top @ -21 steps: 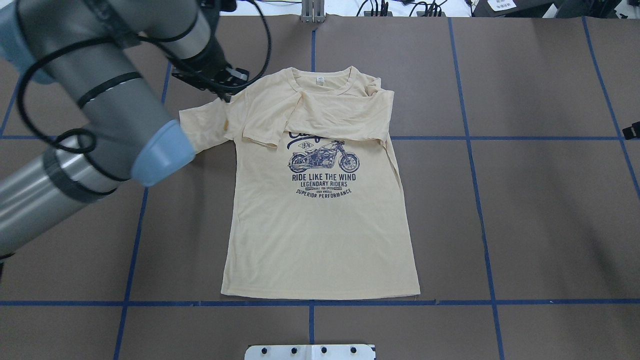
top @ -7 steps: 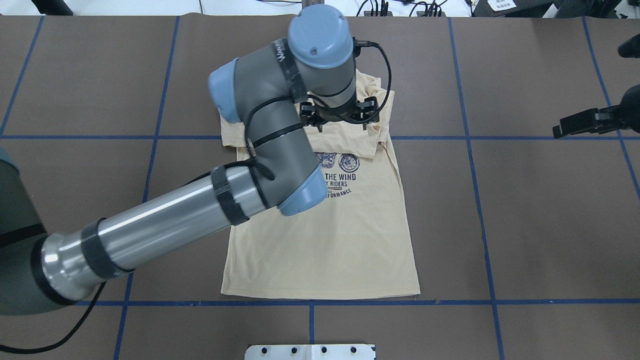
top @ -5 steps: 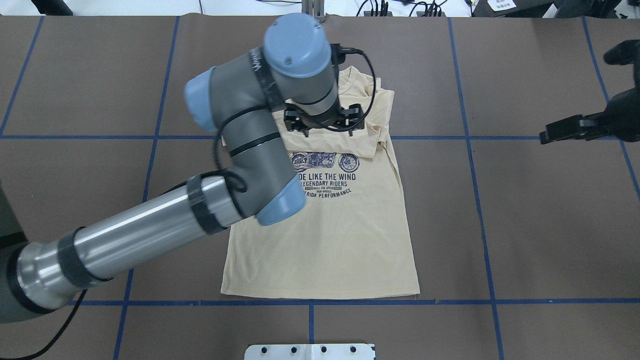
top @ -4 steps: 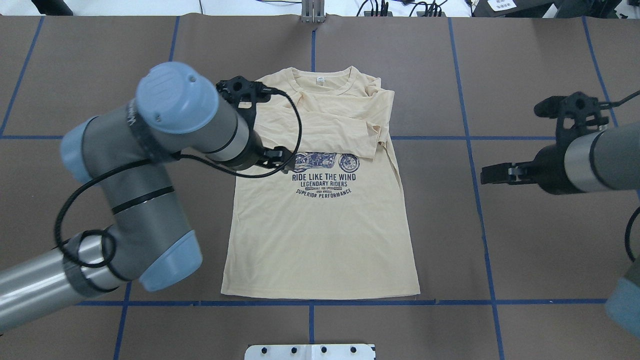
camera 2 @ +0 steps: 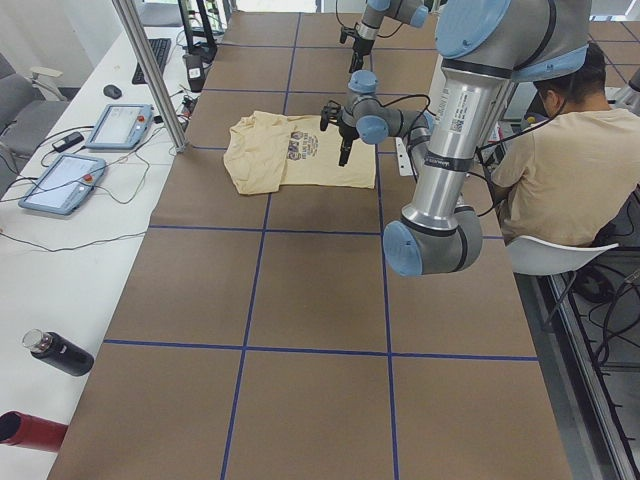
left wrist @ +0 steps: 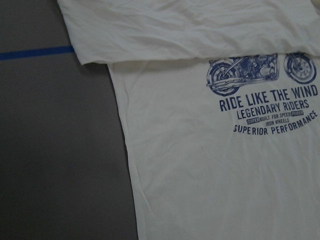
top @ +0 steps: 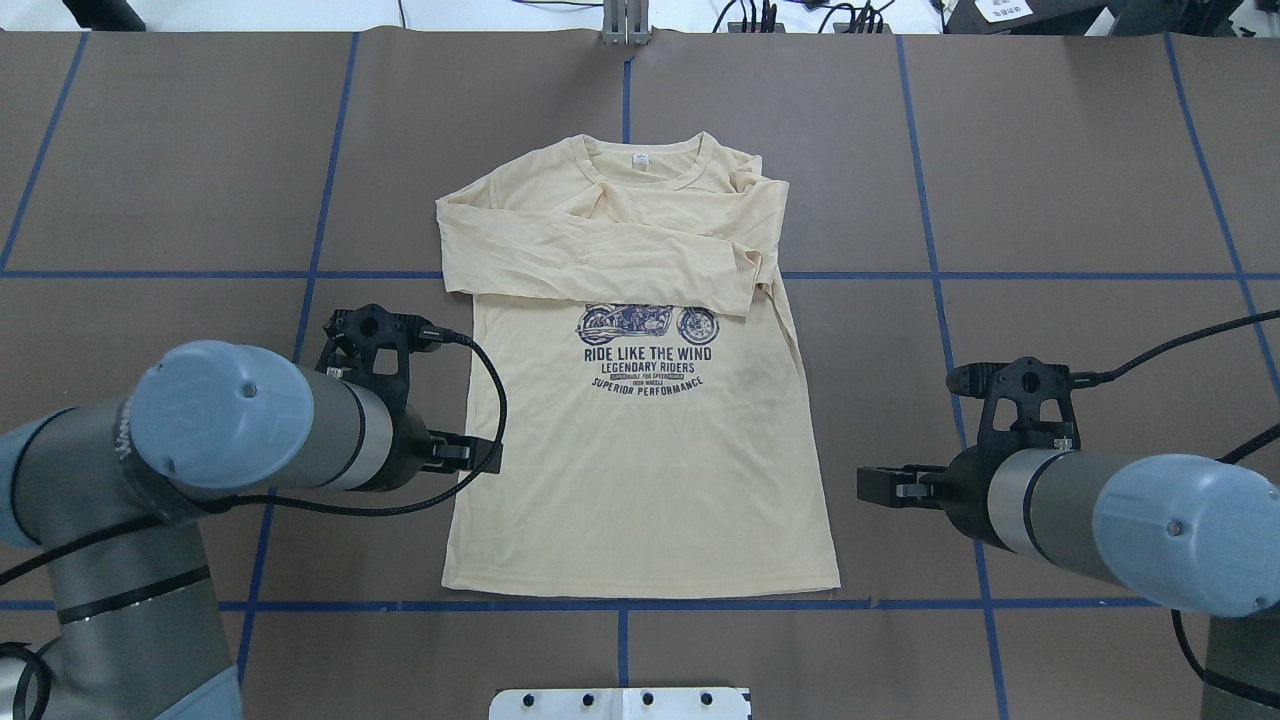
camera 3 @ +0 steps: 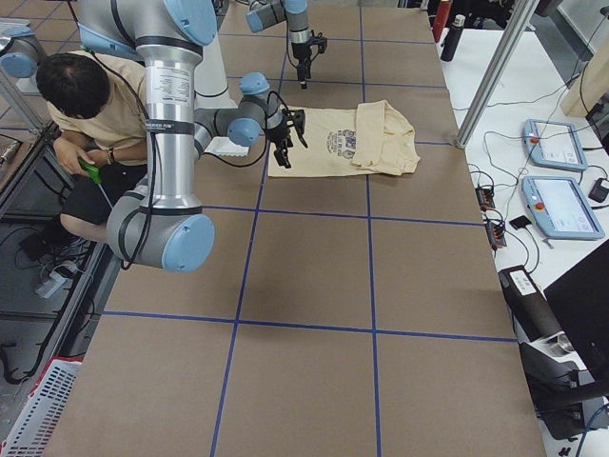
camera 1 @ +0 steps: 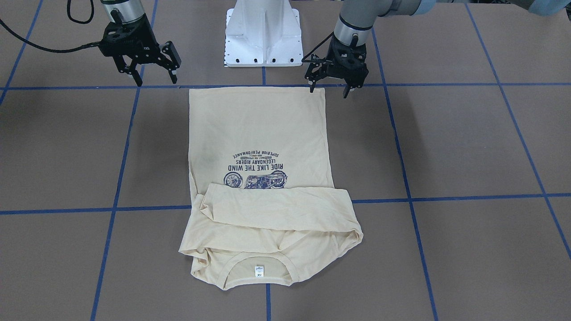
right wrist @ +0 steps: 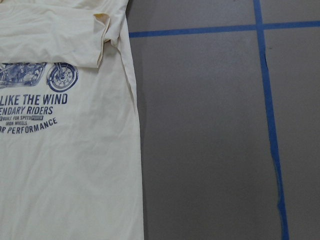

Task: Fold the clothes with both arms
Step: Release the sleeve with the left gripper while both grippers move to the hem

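Find on the brown table (top: 150, 150) the T-shirt (top: 640, 470) lying flat, print up, sleeves folded across the chest. Note left gripper (camera 1: 328, 91) and right gripper (camera 1: 156, 81) hovering beside its hem (camera 1: 256, 89), spread wide, empty. Expect thin, limp, light cloth, prone to sagging; pinch both hem corners.

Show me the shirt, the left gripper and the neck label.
shirt (top: 640, 480), overhead view, plain lower front
left gripper (camera 1: 328, 91), front-facing view, midway between its fingers
neck label (camera 1: 258, 270), front-facing view, label's middle
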